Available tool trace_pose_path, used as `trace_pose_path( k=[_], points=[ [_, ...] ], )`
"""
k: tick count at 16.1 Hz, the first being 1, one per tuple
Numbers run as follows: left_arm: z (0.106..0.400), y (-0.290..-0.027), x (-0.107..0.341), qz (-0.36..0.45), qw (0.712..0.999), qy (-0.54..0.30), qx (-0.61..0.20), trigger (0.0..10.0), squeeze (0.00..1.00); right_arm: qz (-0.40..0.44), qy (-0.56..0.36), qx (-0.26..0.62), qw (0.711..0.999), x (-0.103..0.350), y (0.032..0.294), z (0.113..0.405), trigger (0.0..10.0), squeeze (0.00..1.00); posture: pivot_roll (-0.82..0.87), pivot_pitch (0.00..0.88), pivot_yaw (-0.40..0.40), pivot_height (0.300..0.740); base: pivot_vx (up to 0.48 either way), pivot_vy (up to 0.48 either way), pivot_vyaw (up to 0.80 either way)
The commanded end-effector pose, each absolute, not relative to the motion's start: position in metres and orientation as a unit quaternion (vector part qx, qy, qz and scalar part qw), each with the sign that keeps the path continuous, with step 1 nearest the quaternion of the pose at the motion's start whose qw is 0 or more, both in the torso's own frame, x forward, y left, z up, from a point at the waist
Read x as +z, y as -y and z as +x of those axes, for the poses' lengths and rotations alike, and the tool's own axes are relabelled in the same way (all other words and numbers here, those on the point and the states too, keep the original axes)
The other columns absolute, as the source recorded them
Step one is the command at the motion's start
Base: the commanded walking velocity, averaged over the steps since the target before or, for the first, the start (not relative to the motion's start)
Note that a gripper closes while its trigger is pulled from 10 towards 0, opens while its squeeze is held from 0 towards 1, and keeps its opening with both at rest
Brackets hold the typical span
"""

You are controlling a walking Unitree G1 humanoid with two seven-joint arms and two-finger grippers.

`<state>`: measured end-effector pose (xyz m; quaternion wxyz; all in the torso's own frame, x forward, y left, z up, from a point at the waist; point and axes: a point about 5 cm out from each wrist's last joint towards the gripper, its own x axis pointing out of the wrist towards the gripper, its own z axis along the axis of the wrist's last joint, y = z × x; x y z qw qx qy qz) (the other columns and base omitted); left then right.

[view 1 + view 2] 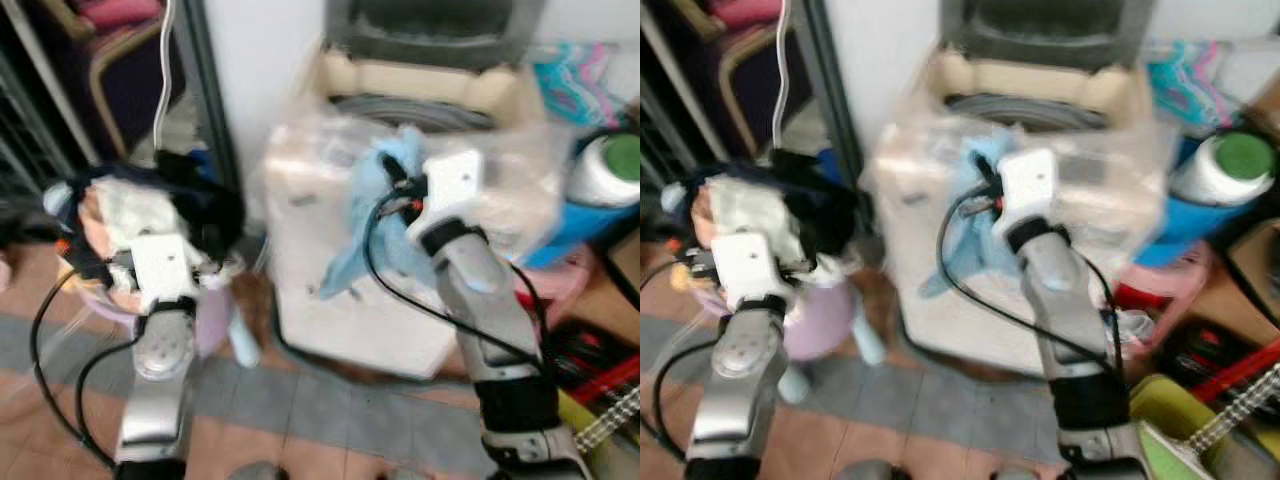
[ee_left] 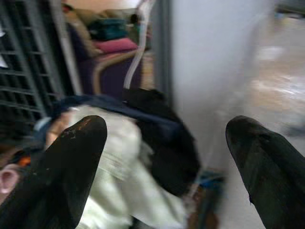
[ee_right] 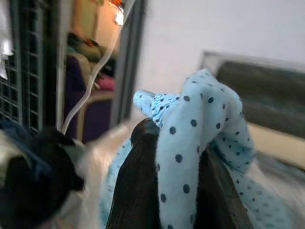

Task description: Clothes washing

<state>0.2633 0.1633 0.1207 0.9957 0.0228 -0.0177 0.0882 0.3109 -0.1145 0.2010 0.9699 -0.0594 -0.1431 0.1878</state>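
Left eye view, blurred. The right gripper (image 1: 400, 190) was raised at centre frame, in front of the cream top-loading washing machine wrapped in clear plastic (image 1: 330, 290), with a light blue polka-dot cloth (image 1: 362, 215) hanging from it against the machine's front. At left of frame the left gripper (image 1: 150, 225) sat just over a heap of mixed laundry, pale and dark pieces (image 1: 150, 205), piled in a lilac plastic basket (image 1: 205, 320). A white jug with a green cap (image 1: 610, 165) stood at the right edge.

Right eye view. Same layout; the cloth (image 1: 960, 215) draped down from the right gripper (image 1: 985, 190), the heap (image 1: 760, 215) at left.

Left wrist view. The left gripper (image 2: 164, 162) had its two black fingers (image 2: 62, 176) spread wide apart, nothing between them; the pale and dark laundry (image 2: 133, 157) lay beyond them, beside a grey-white wall panel (image 2: 209, 71).

Right wrist view. The right gripper (image 3: 176, 191) was clamped on the polka-dot cloth (image 3: 200, 124), which bunched over and between the fingers (image 3: 136, 191); the machine's dark open lid (image 3: 267, 95) lay behind.
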Motion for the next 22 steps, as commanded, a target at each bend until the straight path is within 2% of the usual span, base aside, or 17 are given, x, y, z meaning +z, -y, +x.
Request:
trace_pose_path(
  k=[1, 6, 8, 9, 11, 14, 18, 19, 22],
  points=[
    [0.264, -0.158, 0.125, 0.026, 0.996, 0.027, 0.081, 10.0, 0.0, -0.067, 0.176, 0.182, 0.965, 0.217, 0.118, 0.311, 10.0, 0.0, -0.04, 0.026, 0.046, 0.74, 0.48, 0.0, 0.58],
    [0.263, -0.157, 0.125, 0.026, 0.996, 0.028, 0.076, 10.0, 0.0, -0.063, 0.186, 0.168, 0.966, 0.228, 0.121, 0.32, 10.0, 0.0, -0.04, 0.029, 0.045, 0.74, 0.48, 0.0, 0.21],
    [0.264, -0.156, 0.123, 0.025, 0.997, 0.02, 0.074, 10.0, 0.0, -0.06, 0.198, 0.149, 0.967, 0.244, 0.128, 0.335, 10.0, 0.0, -0.04, 0.031, 0.047, 0.74, 0.48, 0.0, 0.0],
    [0.266, -0.154, 0.122, 0.021, 0.997, 0.014, 0.07, 10.0, 0.0, -0.068, 0.229, 0.124, 0.963, 0.273, 0.133, 0.358, 10.0, 0.0, -0.04, 0.03, 0.047, 0.74, 0.0, 0.0, 0.0],
    [0.267, -0.15, 0.124, 0.012, 0.998, 0.019, 0.065, 10.0, 0.0, -0.074, 0.264, 0.045, 0.961, 0.319, 0.146, 0.382, 10.0, 0.0, -0.03, 0.025, 0.04, 0.74, 0.0, 0.0, 0.0],
    [0.263, -0.152, 0.124, 0.007, 0.997, 0.018, 0.078, 10.0, 0.0, -0.106, 0.274, -0.078, 0.953, 0.349, 0.173, 0.391, 10.0, 0.0, -0.01, 0.024, 0.014, 0.74, 0.0, 0.0, 0.0],
    [0.26, -0.155, 0.121, 0.005, 0.996, 0.007, 0.091, 10.0, 0.0, -0.134, 0.221, -0.129, 0.957, 0.308, 0.194, 0.393, 10.0, 0.0, -0.01, 0.033, 0.011, 0.74, 0.0, 0.0, 0.0],
    [0.261, -0.153, 0.12, 0.012, 0.996, 0.002, 0.084, 10.0, 0.0, -0.148, 0.19, -0.133, 0.962, 0.28, 0.208, 0.385, 10.0, 0.0, -0.02, 0.036, 0.022, 0.74, 0.0, 0.0, 0.0],
    [0.264, -0.152, 0.119, 0.011, 0.997, 0.0, 0.08, 10.0, 0.0, -0.159, 0.143, -0.133, 0.968, 0.249, 0.224, 0.37, 10.0, 0.0, -0.04, 0.037, 0.032, 0.74, 0.0, 0.0, 0.0]
  ],
)
